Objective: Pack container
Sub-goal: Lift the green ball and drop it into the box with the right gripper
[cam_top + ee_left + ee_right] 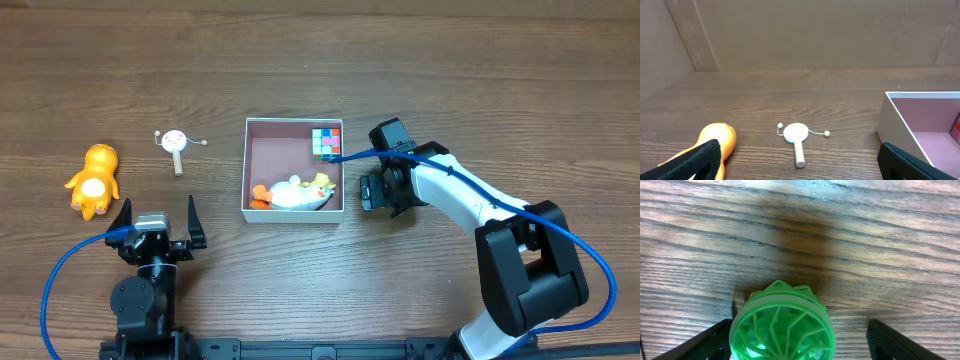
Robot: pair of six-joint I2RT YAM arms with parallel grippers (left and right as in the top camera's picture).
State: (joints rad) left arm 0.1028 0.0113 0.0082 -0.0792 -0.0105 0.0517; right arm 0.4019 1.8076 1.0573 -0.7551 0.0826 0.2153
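Observation:
The container [247, 172], a square white-walled box with a mauve inside, sits mid-table and holds a coloured cube [326, 142] and a white, yellow and orange toy [298, 193]. Its corner shows in the left wrist view [897, 127]. My right gripper [384, 192] hovers just right of the container. In the right wrist view it is open [802, 345] around a green ribbed round toy [781, 327] on the table; the right finger is well apart from it. My left gripper [157, 218] is open and empty at the front left [807, 169].
An orange toy figure [93, 180] lies at the far left and shows by my left finger [720, 142]. A small white paddle drum with a wooden handle [176, 143] lies between it and the container [796, 135]. Blue cables trail from both arms.

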